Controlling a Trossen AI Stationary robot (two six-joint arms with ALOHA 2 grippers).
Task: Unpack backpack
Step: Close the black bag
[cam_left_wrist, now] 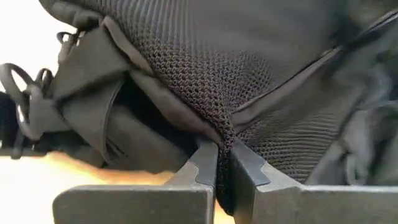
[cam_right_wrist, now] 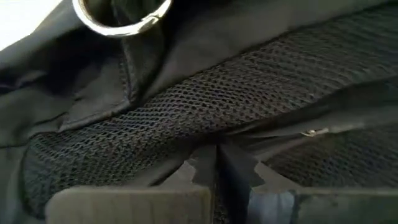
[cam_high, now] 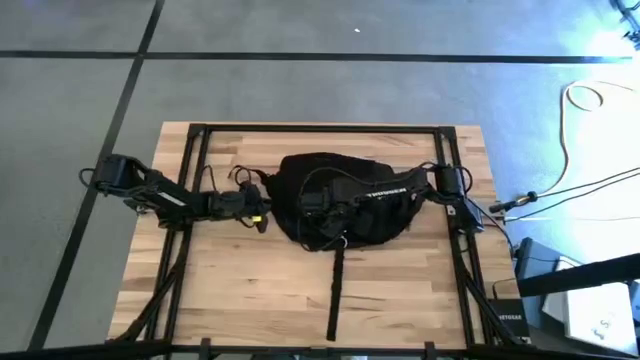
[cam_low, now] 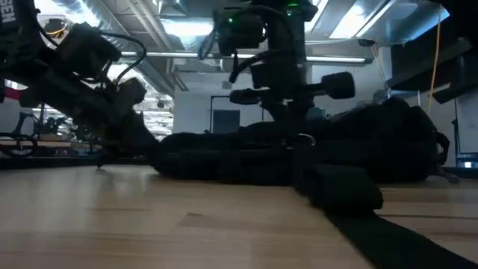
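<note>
- Nearest me in the low view, a black strap point(cam_low: 351, 190) trails from the backpack point(cam_high: 340, 200) toward the tabletop's point(cam_high: 240, 270) near edge.
- The backpack lies slumped at the tabletop's centre, between my two arms.
- My left gripper point(cam_left_wrist: 224, 163) sits at the bag's left edge, jaws nearly together, pinching a fold of black mesh fabric.
- My right gripper point(cam_right_wrist: 217, 163) reaches in from the right and sits on top of the bag, jaws narrow, clamped on mesh there too.
- A metal ring point(cam_right_wrist: 121, 17) shows on the fabric just beyond the right gripper.
</note>
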